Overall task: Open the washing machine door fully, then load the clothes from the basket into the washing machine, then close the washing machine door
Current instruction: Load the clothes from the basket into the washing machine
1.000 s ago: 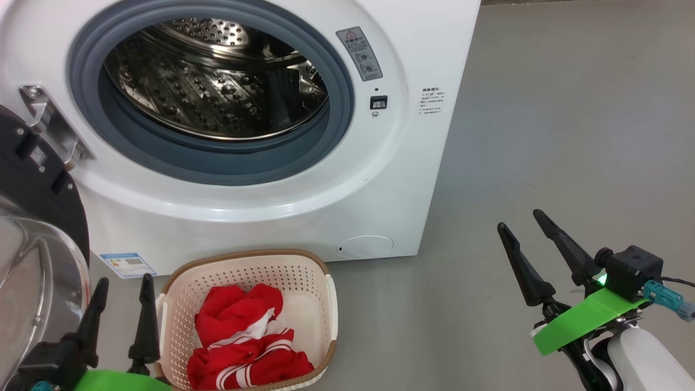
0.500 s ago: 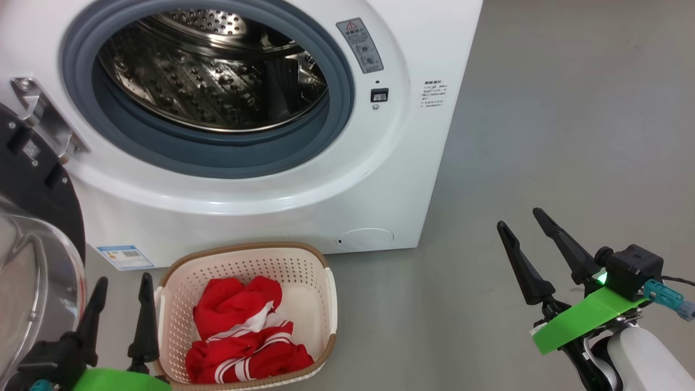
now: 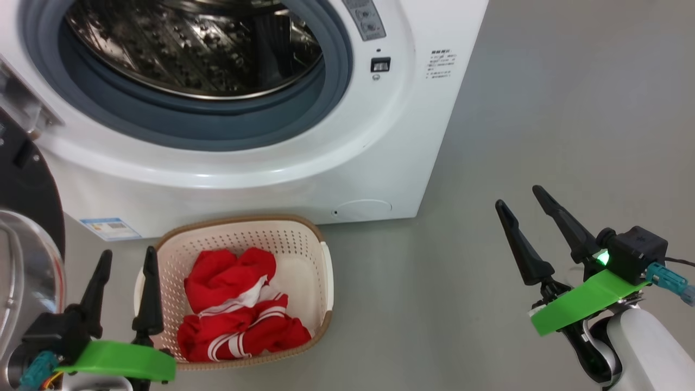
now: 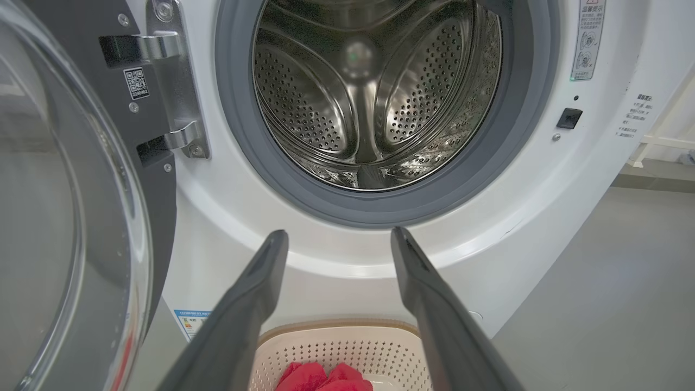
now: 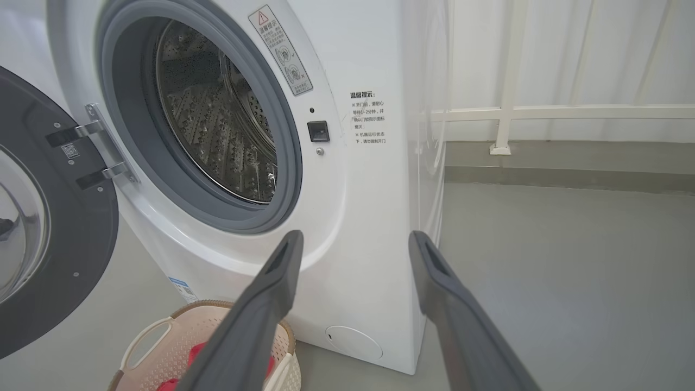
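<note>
The washing machine door [image 3: 24, 184] is swung wide open at the left, so the first step looks done. The basket [image 3: 233, 221] is set on the floor [image 3: 543, 119], close to the front of the washing machine [image 3: 380, 141] and below its round mouth. The clothes [image 3: 233, 309] are piled inside the basket. No clothes are seen in the drum [image 3: 190, 49], so loading is judged to be the step in hand.

The left gripper [image 3: 128, 252] is held wide open with nothing in it, just beside the basket, between the basket and the door. The right gripper [image 3: 518, 196] is also wide open and empty, well apart from the basket, over bare floor.

To do the step well, an open gripper should be brought down over the middle of the red pile. A thick fold should be pinched, not a thin edge. The rim should not be bumped, since a light basket could be slid or tipped. The bundle should be lifted clear of the rim, carried over the grey seal [image 3: 217, 136] and let go deep in the drum, so that nothing is left hanging out.
</note>
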